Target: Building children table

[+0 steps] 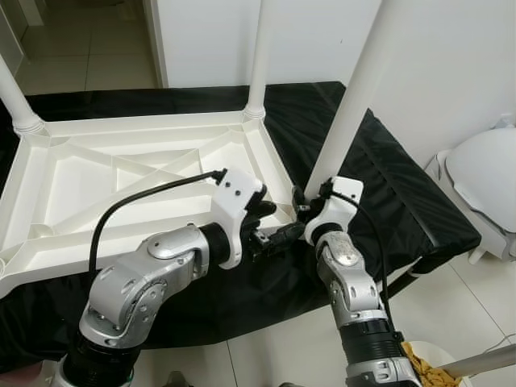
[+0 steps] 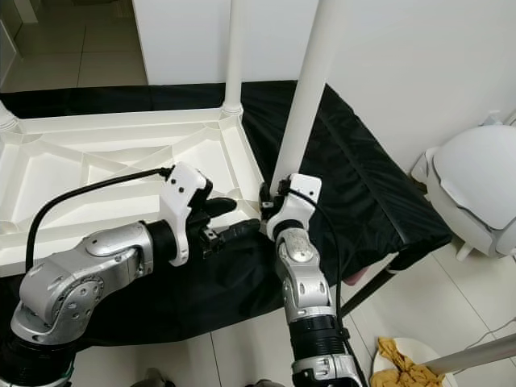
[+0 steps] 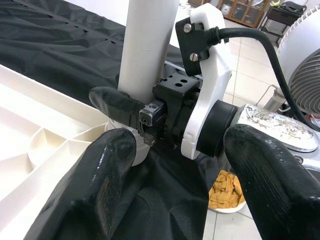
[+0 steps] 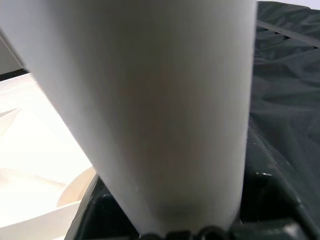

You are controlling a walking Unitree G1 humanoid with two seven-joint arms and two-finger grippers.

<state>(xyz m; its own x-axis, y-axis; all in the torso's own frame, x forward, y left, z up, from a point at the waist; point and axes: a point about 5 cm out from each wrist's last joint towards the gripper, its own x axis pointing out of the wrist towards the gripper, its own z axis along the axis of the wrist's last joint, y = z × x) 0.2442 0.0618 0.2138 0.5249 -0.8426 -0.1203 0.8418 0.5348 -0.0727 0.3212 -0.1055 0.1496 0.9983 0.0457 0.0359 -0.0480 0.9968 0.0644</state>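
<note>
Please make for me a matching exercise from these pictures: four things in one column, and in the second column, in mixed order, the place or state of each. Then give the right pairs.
Things:
1. table top
2. table leg
3. black cloth
4. left gripper

Places or states:
A. spread under the table parts
B. gripped near its lower end by the right gripper
C. lying upside down, ribs showing
D. open, beside the near corner

Pairs: 1-C, 2-B, 3-A, 4-D
</note>
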